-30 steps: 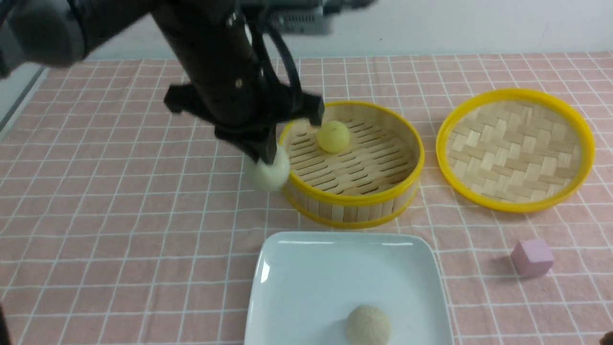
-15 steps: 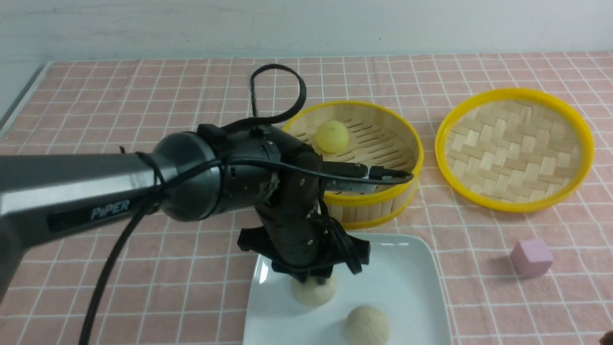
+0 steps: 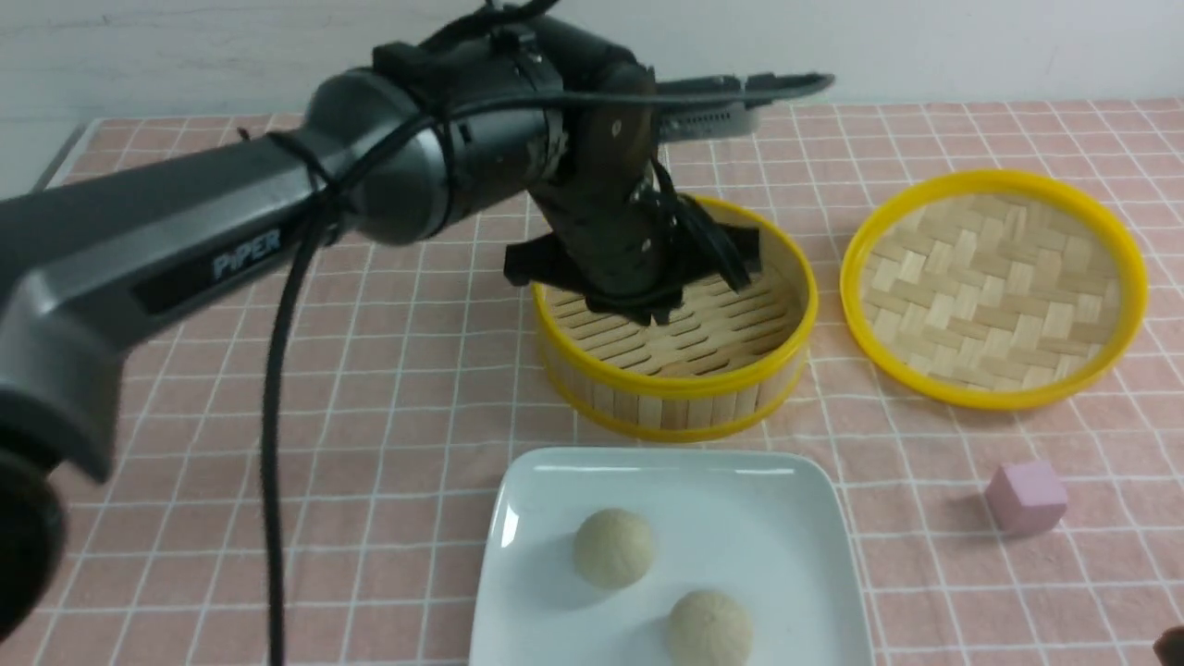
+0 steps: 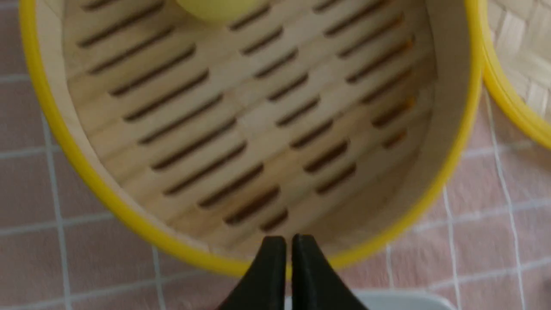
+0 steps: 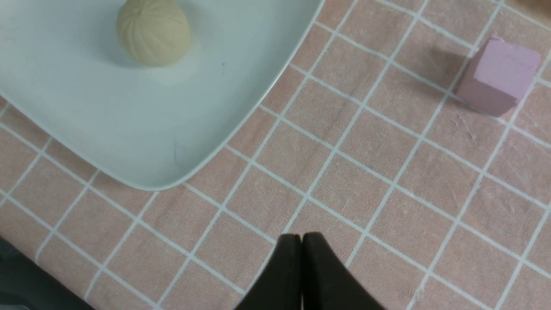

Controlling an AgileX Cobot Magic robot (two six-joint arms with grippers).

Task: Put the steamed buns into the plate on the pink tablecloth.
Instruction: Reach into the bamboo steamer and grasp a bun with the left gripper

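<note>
- The second beige steamed bun [image 3: 612,548] now lies released on the white plate [image 3: 786,527], at 11 o'clock of the first bun [image 3: 709,629].
- The left gripper [image 4: 288,242], closed and empty, is back over the bamboo steamer [image 3: 680,387], where the yellow bun [image 4: 215,7] waits.
- The right gripper [image 5: 301,239] is closed and empty.

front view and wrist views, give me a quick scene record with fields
plate: holds beige bun and second beige bun
steamer basket: holds yellow bun, seen only in left wrist view
left tool: shut, empty, above steamer basket
right tool: shut, empty, above tablecloth near a plate corner
lid: right of steamer basket
pink cube: right of plate
remaining: yellow bun
</note>
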